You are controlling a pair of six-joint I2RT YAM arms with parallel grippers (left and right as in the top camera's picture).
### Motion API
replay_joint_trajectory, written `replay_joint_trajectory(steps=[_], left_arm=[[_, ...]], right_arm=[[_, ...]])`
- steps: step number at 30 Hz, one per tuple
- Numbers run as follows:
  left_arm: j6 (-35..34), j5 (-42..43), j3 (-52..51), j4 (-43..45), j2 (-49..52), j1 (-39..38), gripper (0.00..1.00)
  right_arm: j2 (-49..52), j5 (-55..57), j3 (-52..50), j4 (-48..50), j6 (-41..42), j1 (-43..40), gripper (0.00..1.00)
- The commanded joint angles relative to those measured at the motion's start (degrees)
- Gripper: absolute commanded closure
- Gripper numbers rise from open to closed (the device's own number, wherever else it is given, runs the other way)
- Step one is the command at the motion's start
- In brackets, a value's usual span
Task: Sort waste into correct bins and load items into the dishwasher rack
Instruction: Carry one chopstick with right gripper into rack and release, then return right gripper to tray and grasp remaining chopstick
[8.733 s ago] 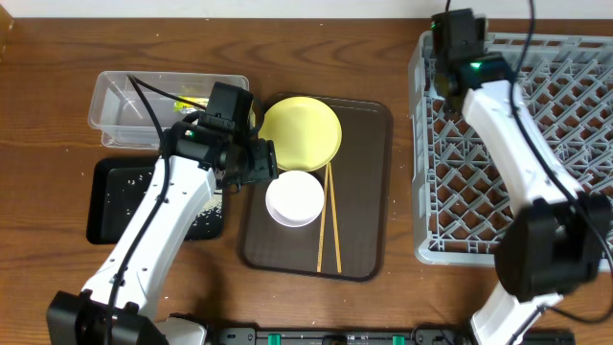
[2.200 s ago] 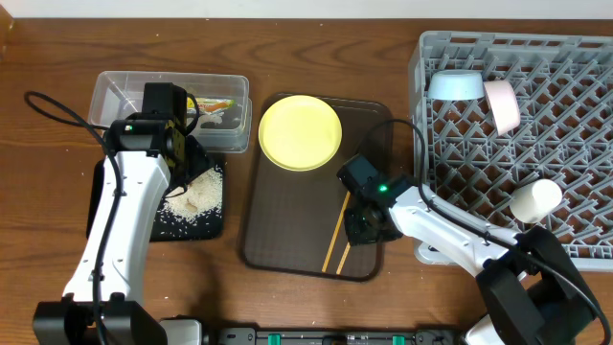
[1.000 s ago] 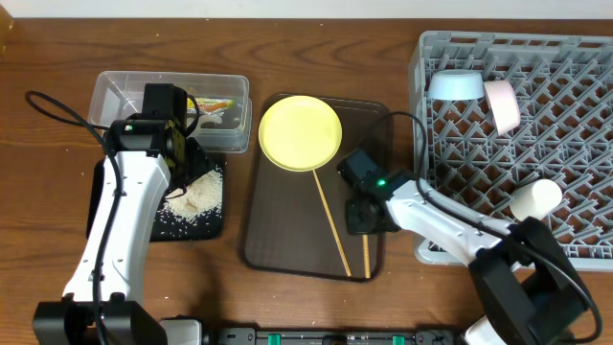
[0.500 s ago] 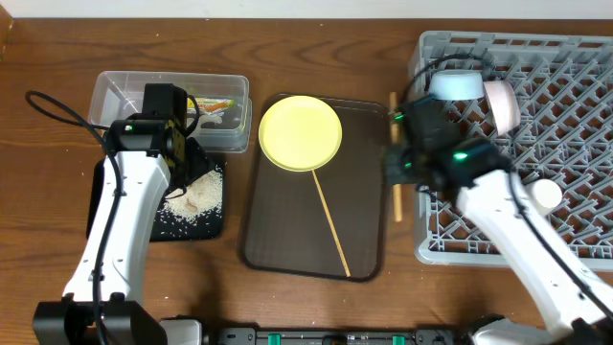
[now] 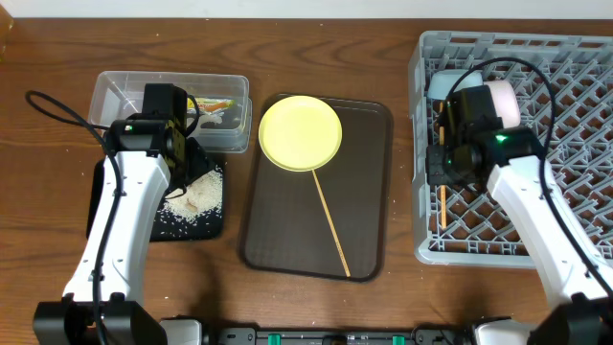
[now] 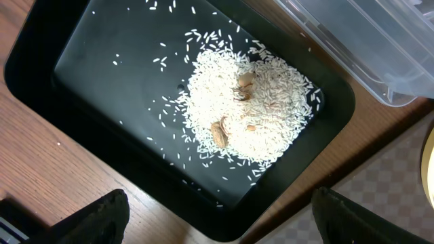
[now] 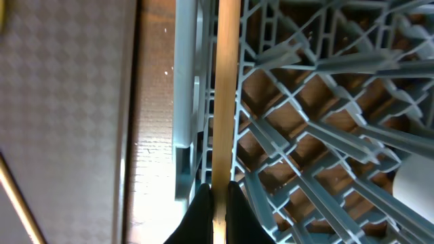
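Ok so the right hand (image 7: pixel 217 203) is gripping one thin wooden chopstick (image 7: pixel 227 81), fingers clenched tight around its middle. It's holding the stick lengthwise just inside the left wall of the big grey plastic dishwasher rack (image 5: pixel 419 192), over the lattice and running parallel to that wall. I can't tell whether the stick is touching the pegs or hanging just above them.

The other wooden chopstick (image 5: pixel 330 220) is lying on a slant on the brown rectangular serving tray (image 5: pixel 287 230), its top end touching the rim of the round yellow plate (image 5: pixel 301 132), which is sitting at the tray's far end.

Inside the rack, a pale pink cup (image 5: pixel 505 103) is showing behind the right arm near the far left corner, with a bit of light blue bowl (image 5: pixel 434 86) peeking out beside it.

The left hand (image 6: pixel 224 220) is hovering wide open with nothing in it, right over the shallow black rectangular tray (image 6: pixel 102 81), where a heap of white rice grains (image 6: pixel 251 115) is sitting with a few tan bits mixed in and loose grains scattered around.

The clear rectangular plastic tub (image 5: pixel 120 101) is sitting just beyond it on the wooden table (image 5: pixel 57 57), holding the green-and-orange snack wrapper (image 5: pixel 215 105).
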Motion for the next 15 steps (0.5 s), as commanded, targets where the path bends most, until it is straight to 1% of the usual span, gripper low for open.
replay_joint_trajectory(steps=[1, 2, 4, 7, 11, 15], left_arm=[[0.37, -0.2, 0.63, 0.09, 0.22, 0.33, 0.11], [0.39, -0.2, 0.63, 0.09, 0.22, 0.33, 0.11], [0.39, -0.2, 0.63, 0.07, 0.22, 0.33, 0.11], [0.37, -0.2, 0.63, 0.09, 0.22, 0.33, 0.11], [0.37, -0.2, 0.63, 0.04, 0.22, 0.33, 0.11], [0.37, -0.2, 0.63, 0.09, 0.22, 0.33, 0.11]], right_arm=[[1.62, -0.63, -0.66, 0.15, -1.62, -0.28, 0.83], [1.73, -0.5, -0.66, 0.44, -1.62, -0.28, 0.79], [1.66, 0.02, -0.57, 1.49, -1.6, -0.33, 0.76], [0.96, 0.42, 0.61, 3.45, -1.57, -0.33, 0.66], [-0.39, -1.62, 4.17, 5.25, -1.4, 0.48, 0.64], [-0.83, -8.94, 6.03, 8.13, -4.33, 3.56, 0.61]])
